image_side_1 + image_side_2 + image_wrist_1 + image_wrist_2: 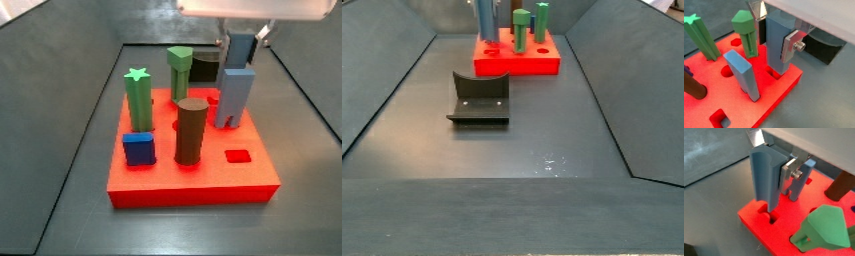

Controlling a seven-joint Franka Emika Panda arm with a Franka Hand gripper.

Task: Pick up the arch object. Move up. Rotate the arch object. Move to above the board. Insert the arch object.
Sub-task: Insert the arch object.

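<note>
The hand point(784, 169) reaches straight down from above, its flat silver fingers point(792, 42) clamped on the tall grey-blue arch block point(765, 178), which hangs upright with its foot above a hole of the thick red square board point(201, 178).

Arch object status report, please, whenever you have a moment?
Gripper shut on arch object, upright over board corner hole. Lower end above hole mouth. Neighbouring pegs clear.

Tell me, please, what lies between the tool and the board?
Only the blue arch. The tool, above the board's edge, grips it upright, and its lower end hangs above a hole in the board. A wrist view shows this.
</note>
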